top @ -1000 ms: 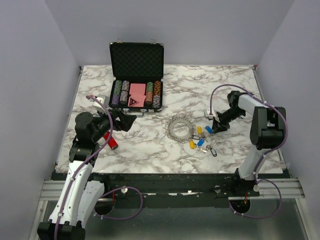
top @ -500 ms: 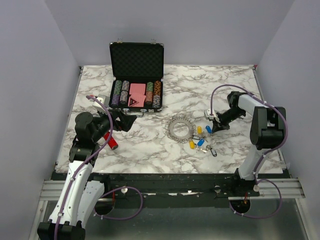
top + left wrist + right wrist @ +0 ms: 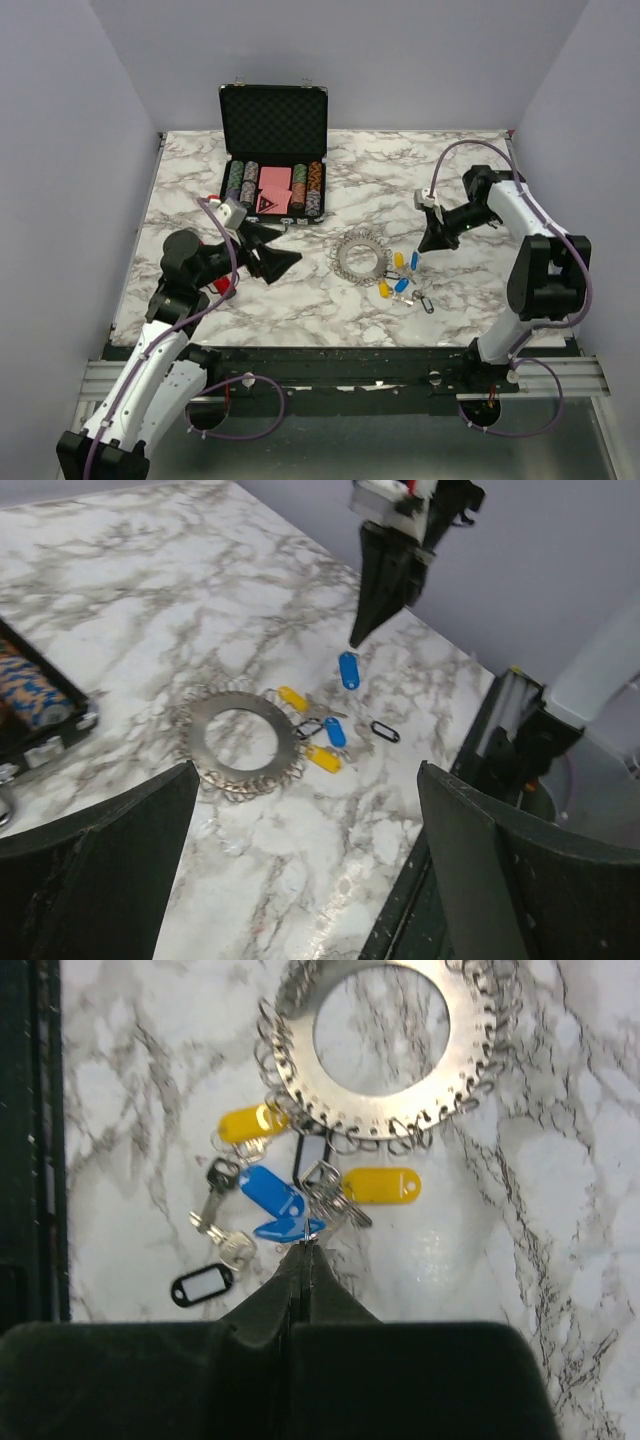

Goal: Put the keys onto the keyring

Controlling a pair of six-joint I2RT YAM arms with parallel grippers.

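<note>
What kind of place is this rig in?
Likely a robot manipulation test cell: left arm and right arm bolted to an aluminium rail, plain walls boxing in a marble-pattern tabletop, staged props like the poker chip case.

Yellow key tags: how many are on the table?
2. One yellow tag lies beside the keyring's lower-left edge in the right wrist view; the other off to its right and a little lower. None seem hidden.

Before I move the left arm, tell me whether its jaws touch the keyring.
Apart. The top external view shows bare marble between the open left jaws and the keyring.
</note>
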